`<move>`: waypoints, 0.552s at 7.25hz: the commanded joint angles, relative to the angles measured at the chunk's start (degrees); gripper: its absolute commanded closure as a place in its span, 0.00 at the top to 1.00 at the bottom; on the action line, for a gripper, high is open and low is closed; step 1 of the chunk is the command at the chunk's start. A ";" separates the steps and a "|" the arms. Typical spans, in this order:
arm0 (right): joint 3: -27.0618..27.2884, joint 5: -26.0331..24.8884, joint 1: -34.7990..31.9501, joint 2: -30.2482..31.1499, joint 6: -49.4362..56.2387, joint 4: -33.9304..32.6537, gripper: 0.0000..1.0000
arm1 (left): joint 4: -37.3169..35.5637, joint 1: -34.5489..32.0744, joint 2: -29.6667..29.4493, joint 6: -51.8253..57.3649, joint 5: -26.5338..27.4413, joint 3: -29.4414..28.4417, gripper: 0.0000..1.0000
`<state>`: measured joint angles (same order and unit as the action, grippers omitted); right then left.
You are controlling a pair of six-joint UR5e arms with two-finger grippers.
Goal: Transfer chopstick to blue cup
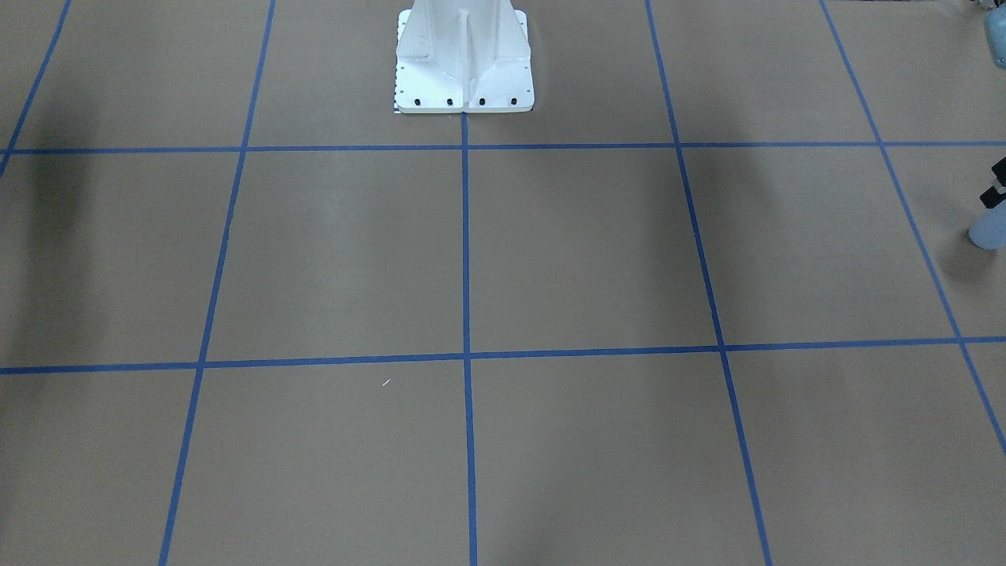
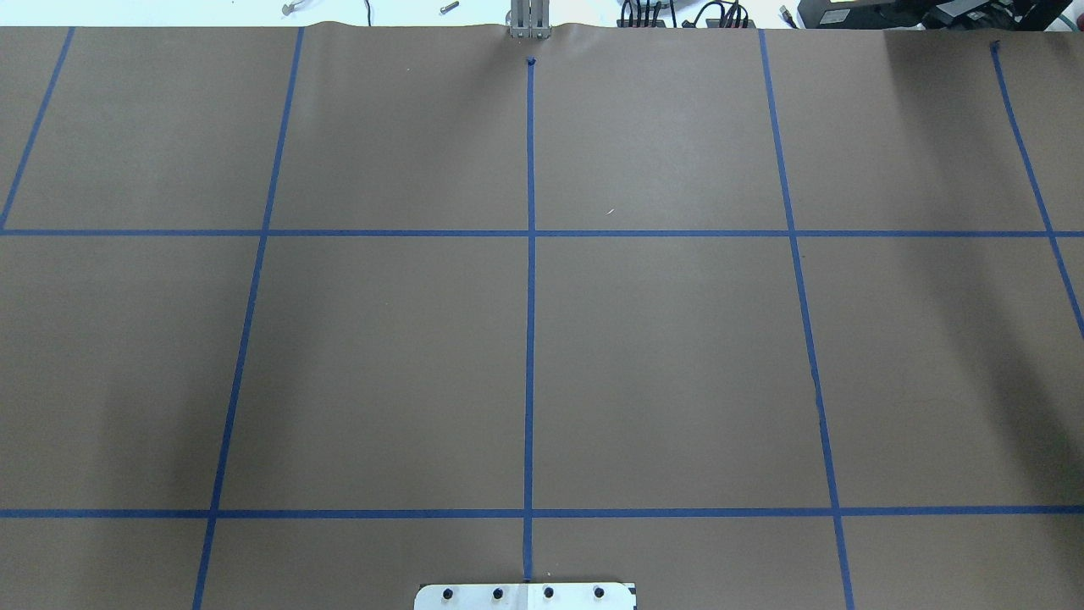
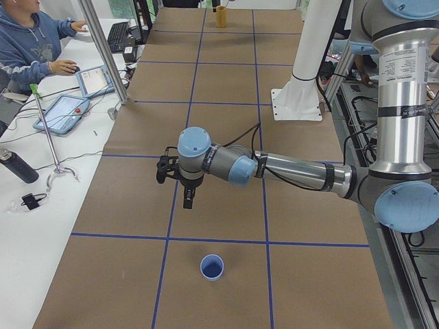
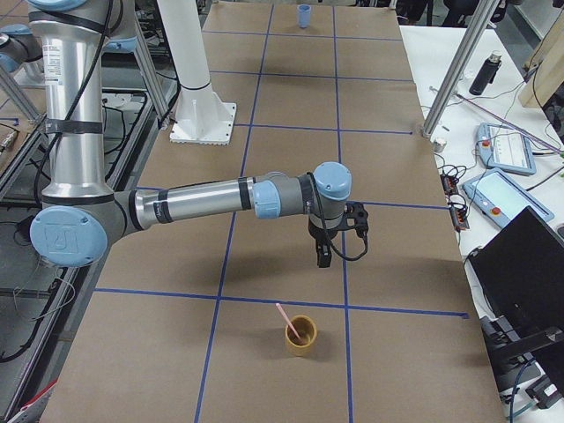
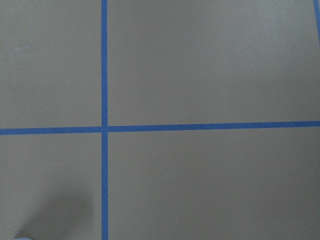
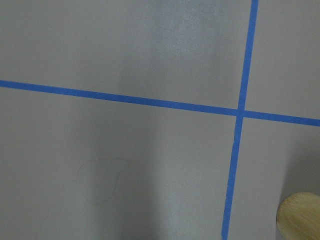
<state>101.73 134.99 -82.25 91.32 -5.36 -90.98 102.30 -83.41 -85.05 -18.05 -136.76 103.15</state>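
Only the chopstick top shows, seemingly pinkish.

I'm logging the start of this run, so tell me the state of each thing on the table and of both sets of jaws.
blue cup: upright, empty.
tan cup: upright, chopstick inside.
chopstick: leaning in the tan cup, not gripped.
left gripper: above the table, pointing down; jaws open.
right gripper: above the table, pointing down; jaws open or shut, cannot tell.
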 commanded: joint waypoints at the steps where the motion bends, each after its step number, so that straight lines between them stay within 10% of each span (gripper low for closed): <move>1: -0.04 0.01 0.07 0.00 0.00 0.01 1.00 | 0.09 -0.09 1.29 1.09 0.17 -1.10 0.98; 4: 0.31 0.62 0.08 0.00 0.17 0.10 1.00 | 0.26 -0.53 2.70 14.16 2.72 -5.74 0.98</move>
<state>101.96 135.14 -82.21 91.32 -5.27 -90.95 102.41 -83.84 -82.99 -8.37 -134.92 99.95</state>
